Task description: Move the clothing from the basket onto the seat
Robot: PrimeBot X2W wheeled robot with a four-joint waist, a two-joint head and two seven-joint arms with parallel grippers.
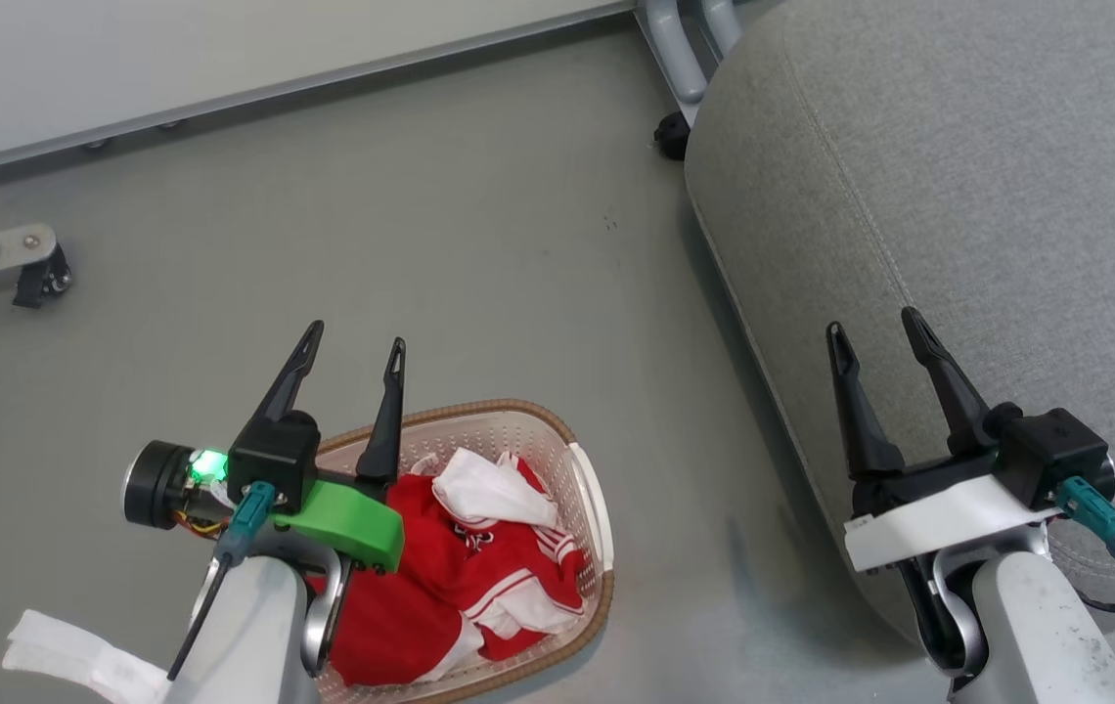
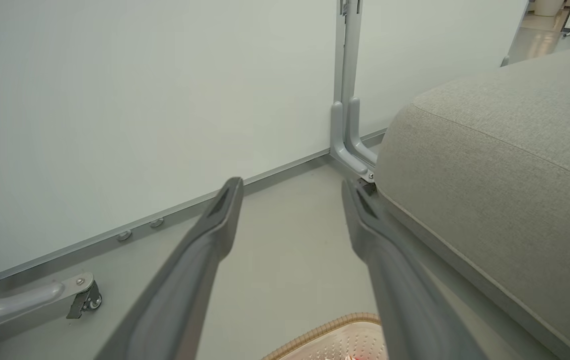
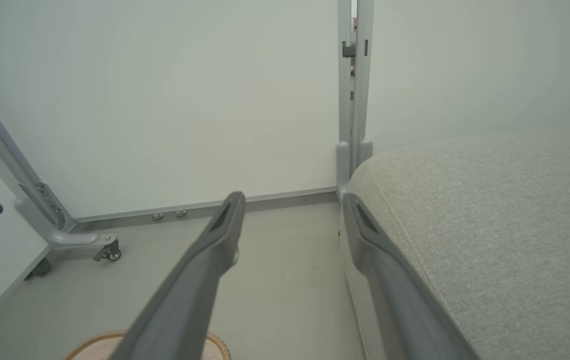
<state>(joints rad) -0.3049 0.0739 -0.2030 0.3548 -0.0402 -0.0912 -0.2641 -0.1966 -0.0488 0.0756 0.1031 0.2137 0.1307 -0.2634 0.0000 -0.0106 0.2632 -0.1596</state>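
The red jersey with white stripes lies crumpled in the cream perforated basket on the floor at the lower middle of the head view. My left gripper hovers open over the basket's far left rim, nothing between its fingers. The basket's woven rim peeks in at the bottom of the left wrist view below the left gripper. The big grey seat fills the right side. My right gripper stands open above the seat's left edge, empty. The seat lies beneath the right gripper.
A white partition wall with a metal base rail runs along the back. A grey metal foot with a caster sits on the floor at the left, and an upright post foot stands beside the seat's far corner. A white cloth strip hangs by my left forearm.
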